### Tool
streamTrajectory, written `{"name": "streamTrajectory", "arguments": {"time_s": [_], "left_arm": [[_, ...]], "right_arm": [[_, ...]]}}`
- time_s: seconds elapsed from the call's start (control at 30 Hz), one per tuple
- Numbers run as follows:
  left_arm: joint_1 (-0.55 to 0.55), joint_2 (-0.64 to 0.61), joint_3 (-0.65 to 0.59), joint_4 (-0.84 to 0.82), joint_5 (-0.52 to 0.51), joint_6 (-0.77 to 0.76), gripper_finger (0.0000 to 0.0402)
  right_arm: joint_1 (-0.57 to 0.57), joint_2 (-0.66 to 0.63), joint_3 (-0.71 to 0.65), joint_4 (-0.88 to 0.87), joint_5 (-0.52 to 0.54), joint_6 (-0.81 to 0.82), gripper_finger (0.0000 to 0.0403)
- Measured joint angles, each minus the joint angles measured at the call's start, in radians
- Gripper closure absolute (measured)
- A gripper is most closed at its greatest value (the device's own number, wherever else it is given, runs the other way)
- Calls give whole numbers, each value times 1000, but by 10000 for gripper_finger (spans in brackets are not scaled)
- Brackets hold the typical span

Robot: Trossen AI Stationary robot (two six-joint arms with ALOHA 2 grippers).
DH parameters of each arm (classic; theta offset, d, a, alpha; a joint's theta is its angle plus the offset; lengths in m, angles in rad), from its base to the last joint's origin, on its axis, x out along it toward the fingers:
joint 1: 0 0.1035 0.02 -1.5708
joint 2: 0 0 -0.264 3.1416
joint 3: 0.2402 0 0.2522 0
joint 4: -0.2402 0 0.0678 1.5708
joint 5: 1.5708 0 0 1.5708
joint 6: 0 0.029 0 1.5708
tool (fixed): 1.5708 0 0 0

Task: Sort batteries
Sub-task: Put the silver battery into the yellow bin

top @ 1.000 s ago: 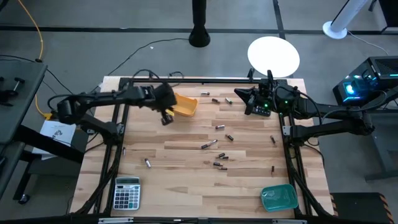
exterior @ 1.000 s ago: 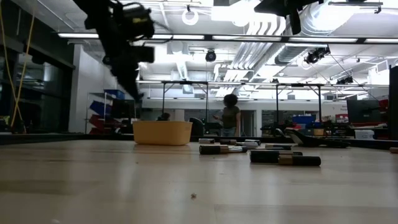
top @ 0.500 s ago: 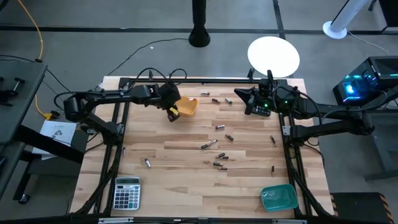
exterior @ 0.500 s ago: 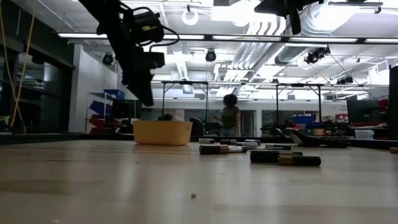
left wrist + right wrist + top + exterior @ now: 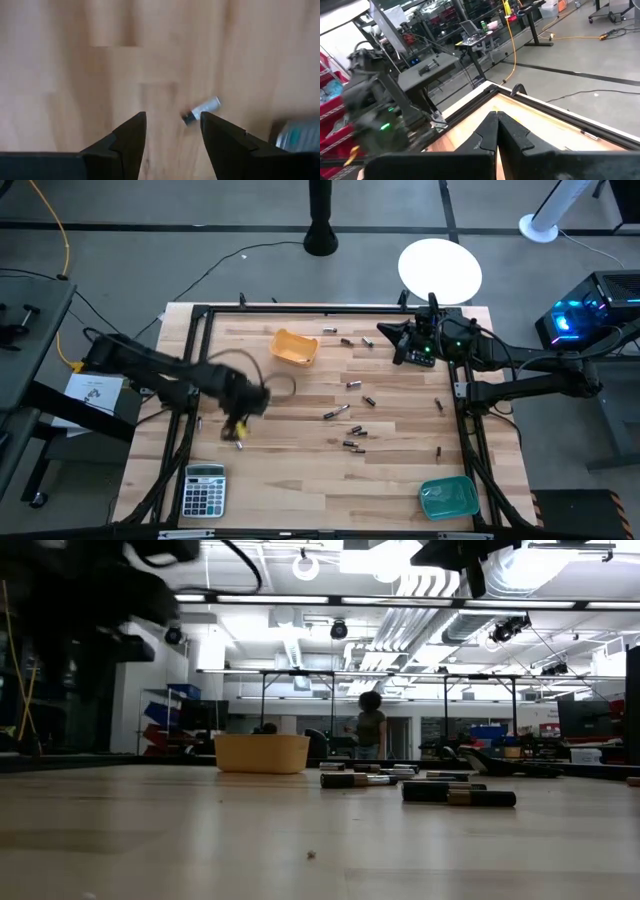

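Several batteries lie scattered on the wooden table, among them a cluster (image 5: 354,444) near the middle and a pair (image 5: 458,794) in the low view. My left gripper (image 5: 238,429) hovers open over the table's near-left part. One silvery battery with a dark end (image 5: 201,109) lies on its side just past its fingertips (image 5: 172,116), close to one finger; nothing is between the fingers. My right gripper (image 5: 408,340) rests shut at the far right (image 5: 496,120).
A yellow tray (image 5: 295,347) stands at the far middle-left, also in the low view (image 5: 262,752). A teal tray (image 5: 448,497) sits at the near right. A calculator (image 5: 204,490) lies at the near-left corner, close to my left gripper (image 5: 299,136). A person stands in the room behind (image 5: 371,726).
My left gripper has swung away from the yellow tray, toward the table's near edge and slightly left, coming down over the lone battery near the calculator. The trays and the batteries on the table have stayed put.
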Motion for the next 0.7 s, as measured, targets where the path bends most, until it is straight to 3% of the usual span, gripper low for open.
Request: {"name": "streamTrajectory", "arguments": {"time_s": [0.17, 0.37, 0.5, 0.7], "left_arm": [[-148, 4, -34, 89, -84, 111, 220], [-235, 5, -135, 182, 8, 111, 220], [-263, 7, -190, 225, -52, 150, 220], [-263, 71, -188, 264, -46, 180, 220]], "right_arm": [[-15, 0, 0, -18, 0, 2, 402], [-15, 0, 0, -35, 0, 4, 402], [-15, 0, 0, -41, 0, 7, 402], [-15, 0, 0, -48, 0, 0, 402]]}}
